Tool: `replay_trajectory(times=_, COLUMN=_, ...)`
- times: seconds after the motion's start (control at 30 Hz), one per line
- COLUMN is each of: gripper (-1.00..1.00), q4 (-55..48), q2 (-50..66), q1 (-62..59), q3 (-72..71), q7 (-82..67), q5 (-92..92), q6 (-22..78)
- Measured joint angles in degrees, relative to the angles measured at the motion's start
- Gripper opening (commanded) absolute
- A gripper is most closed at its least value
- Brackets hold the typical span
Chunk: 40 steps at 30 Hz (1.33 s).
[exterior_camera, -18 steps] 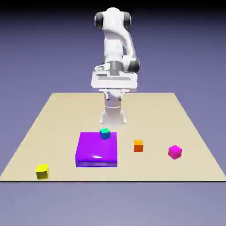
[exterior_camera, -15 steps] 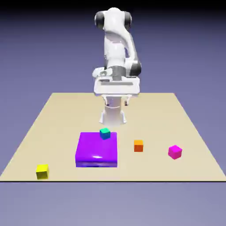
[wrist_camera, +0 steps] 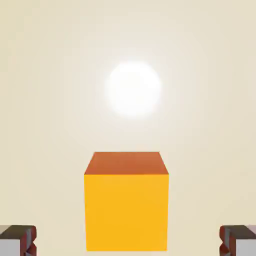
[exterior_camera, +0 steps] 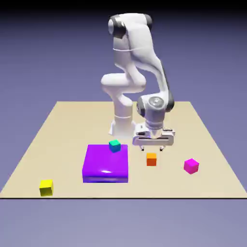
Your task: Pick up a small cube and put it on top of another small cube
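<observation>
While the white Franka Panda arm (exterior_camera: 140,43) reaches out over the table, I judge that I am lining up a pick, because its two-finger gripper (exterior_camera: 152,149) points down at the orange cube (exterior_camera: 151,159). The hand view shows the fingertips spread wide, one on each side of that cube, with bare surface between and nothing pinched. The cube's edges run square to the fingers, so I expect both pads to meet flat faces if I lower straight and then close.

Next in size is the purple block (exterior_camera: 105,164), a broad, low slab lying flat toward the exterior view's left. Its breadth gives good support to the teal cube (exterior_camera: 115,146), which sits turned at an angle near the slab's far right corner in that view. The orange cube rests directly on the tabletop, between the slab and the magenta cube (exterior_camera: 191,166), which is also turned. Off by itself near the front left lies the yellow cube (exterior_camera: 46,188). I can't tell which cube is meant to be the base; a twisted one would probably call for a wrist turn before release.

Under all this, the pale tan tabletop (exterior_camera: 72,130) looks smooth, and the hand view catches a round white glare on it. Beyond its edges I see only a plain blue-violet backdrop (exterior_camera: 34,58), darkening to black at the top.
</observation>
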<state>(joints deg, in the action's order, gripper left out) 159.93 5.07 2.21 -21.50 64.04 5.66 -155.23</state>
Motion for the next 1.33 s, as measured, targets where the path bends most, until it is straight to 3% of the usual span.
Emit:
replay_trajectory(times=0.17, gripper=0.0, q4=-0.6, q2=10.38, q1=4.3, q3=5.77, q7=4.39, q5=-6.4, q6=-9.5)
replay_trajectory(times=0.2, gripper=-1.0, q4=-0.63, q2=10.79, q1=4.48, q3=6.01, q7=4.56, q5=-6.66, q6=-9.89)
replay_trajectory(times=0.57, gripper=-1.0, q4=0.24, q2=-4.14, q1=-1.79, q3=-2.42, q7=-1.78, q5=2.6, q6=3.78)
replay_trajectory(times=1.03, gripper=-1.0, q4=-28.83, q2=12.73, q1=-5.36, q3=-22.52, q7=17.18, q5=-15.86, q6=20.87)
replay_trajectory(times=1.23, gripper=-1.0, q4=-28.59, q2=21.47, q1=0.12, q3=-16.27, q7=22.88, q5=-24.22, q6=13.27)
replay_trajectory(times=1.27, gripper=1.0, q4=-28.54, q2=21.82, q1=0.36, q3=-15.98, q7=23.1, q5=-24.55, q6=12.93)
replay_trajectory(times=1.33, gripper=1.0, q4=-28.54, q2=21.82, q1=0.36, q3=-15.97, q7=23.17, q5=-24.64, q6=12.97)
